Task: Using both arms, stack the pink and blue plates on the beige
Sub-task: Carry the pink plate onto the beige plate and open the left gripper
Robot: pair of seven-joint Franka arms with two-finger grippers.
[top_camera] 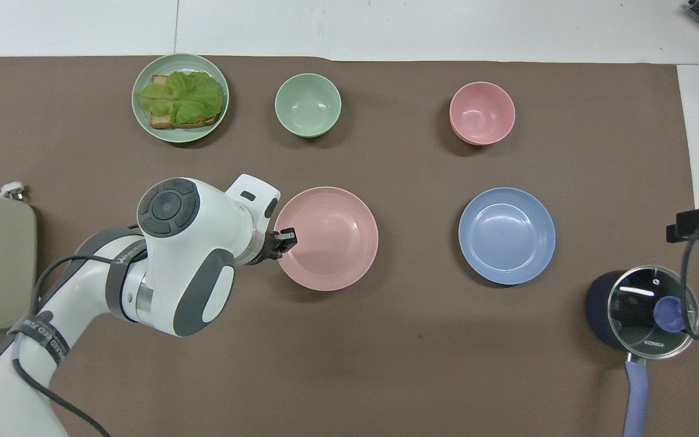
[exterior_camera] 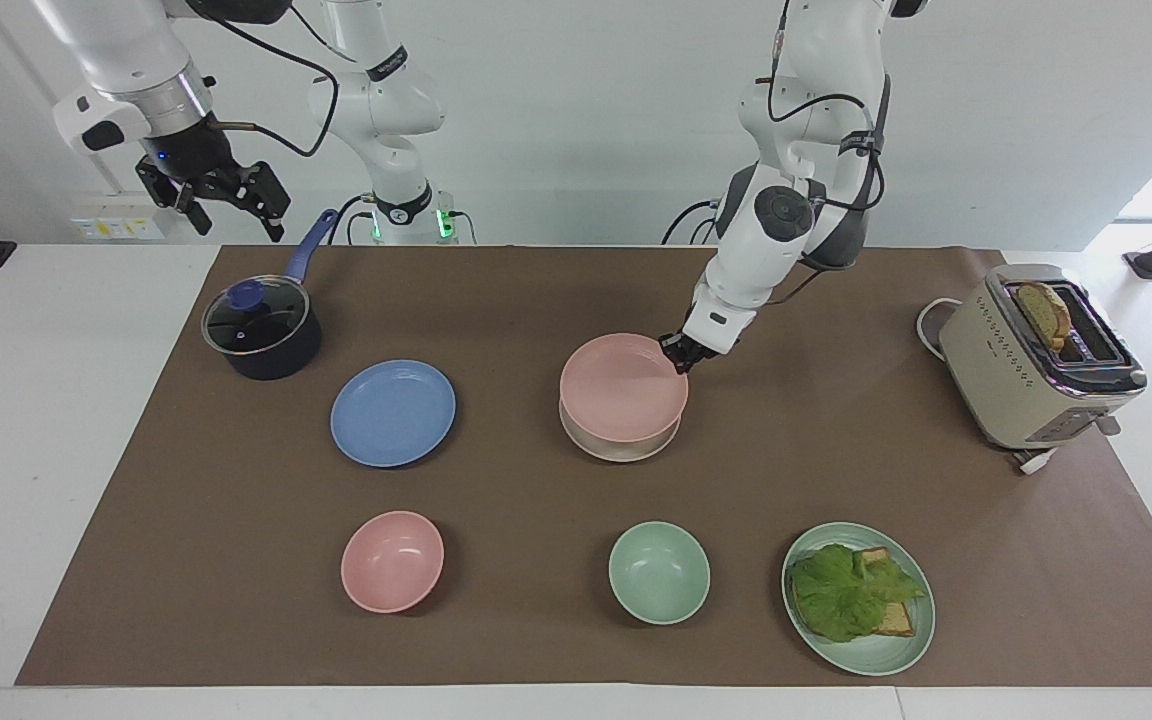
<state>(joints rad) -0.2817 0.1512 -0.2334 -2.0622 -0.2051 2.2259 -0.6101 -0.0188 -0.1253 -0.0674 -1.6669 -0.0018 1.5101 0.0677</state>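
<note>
My left gripper (exterior_camera: pixel 678 356) is shut on the rim of the pink plate (exterior_camera: pixel 624 388), on its side toward the left arm's end of the table. It holds the plate directly over the beige plate (exterior_camera: pixel 619 452). Only a strip of beige rim shows below it, and I cannot tell whether the two touch. In the overhead view the pink plate (top_camera: pixel 327 238) hides the beige one, with the left gripper (top_camera: pixel 287 238) at its edge. The blue plate (exterior_camera: pixel 393 412) (top_camera: pixel 506 235) lies alone toward the right arm's end. My right gripper (exterior_camera: pixel 226 195) waits open, high above the pot.
A dark pot with a glass lid (exterior_camera: pixel 260 328) stands nearer to the robots than the blue plate. A pink bowl (exterior_camera: pixel 392 561), a green bowl (exterior_camera: pixel 658 572) and a green plate (exterior_camera: pixel 876 662) with lettuce on toast sit farthest from the robots. A toaster (exterior_camera: pixel 1036 355) stands at the left arm's end.
</note>
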